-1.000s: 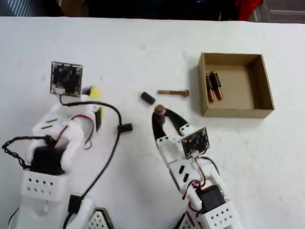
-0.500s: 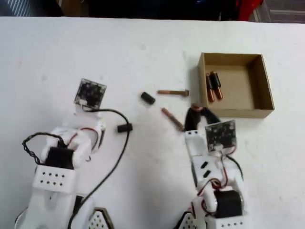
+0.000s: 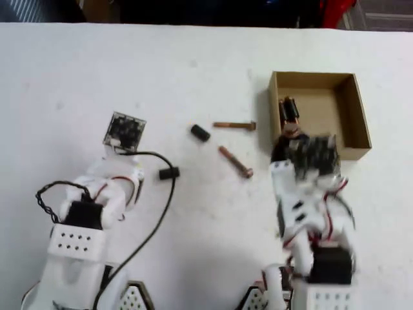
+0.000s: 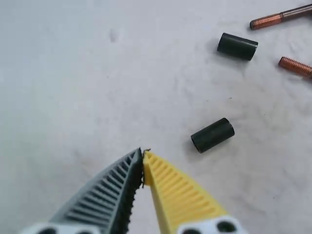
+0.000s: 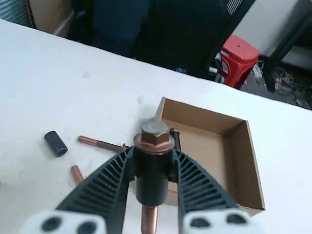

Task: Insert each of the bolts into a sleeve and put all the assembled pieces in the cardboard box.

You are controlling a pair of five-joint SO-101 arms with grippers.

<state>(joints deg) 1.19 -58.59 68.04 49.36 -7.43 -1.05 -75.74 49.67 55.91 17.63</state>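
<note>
My right gripper (image 5: 152, 155) is shut on a copper bolt seated in a black sleeve (image 5: 152, 168), held upright just before the cardboard box (image 5: 234, 161). From above, that arm sits at the box's front wall (image 3: 316, 154). Two assembled pieces (image 3: 288, 110) lie inside the box. Two loose bolts (image 3: 234, 125) (image 3: 235, 161) and two empty black sleeves (image 3: 200, 133) (image 3: 169, 173) lie on the white table. My left gripper (image 4: 143, 156) is shut and holds nothing, its tips a short way from the nearer sleeve (image 4: 212, 135).
A black cable (image 3: 151, 219) runs from the left arm across the table beside the nearer sleeve. Chair legs and a red stool (image 5: 239, 53) stand past the table's far edge. Open white tabletop lies to the left of the parts.
The right arm swung right from the table's middle to the box's front wall, carrying the bolt and sleeve. The left arm shifted right and drew back.
</note>
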